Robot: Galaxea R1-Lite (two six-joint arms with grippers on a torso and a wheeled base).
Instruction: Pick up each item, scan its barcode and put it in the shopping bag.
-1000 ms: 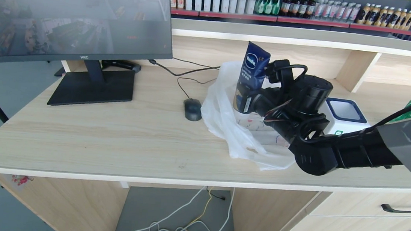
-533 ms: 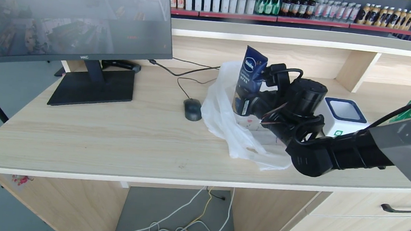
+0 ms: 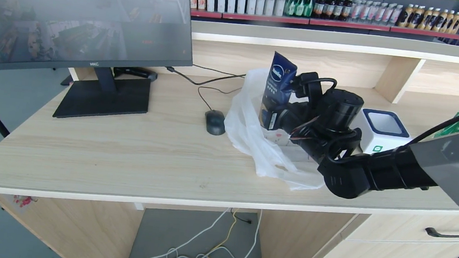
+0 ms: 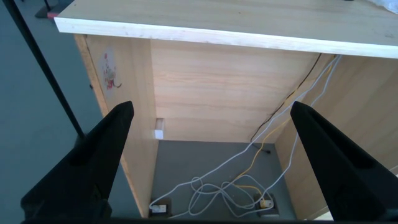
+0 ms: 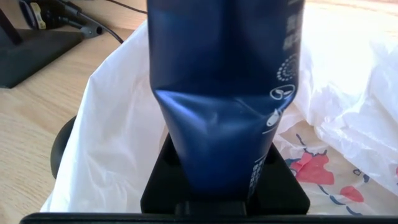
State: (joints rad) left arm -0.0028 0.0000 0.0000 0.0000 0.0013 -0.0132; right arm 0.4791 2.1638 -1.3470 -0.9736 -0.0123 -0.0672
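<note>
Holding the blue tube (image 3: pixel 278 83) upright, my right gripper (image 3: pixel 277 117) clenched on its lower end, I have it at the mouth of the white shopping bag (image 3: pixel 249 137). I should lower it well inside the opening before letting go, so the limp rim doesn't catch it.

This is a shop checkout. Rows of bottled drinks (image 3: pixel 329 6) line red-edged shelves (image 3: pixel 290 20) behind a pale wooden counter (image 3: pixel 126 148) bearing a black flat monitor (image 3: pixel 80 13) and a white, blue-rimmed box scanner (image 3: pixel 383 129).
</note>
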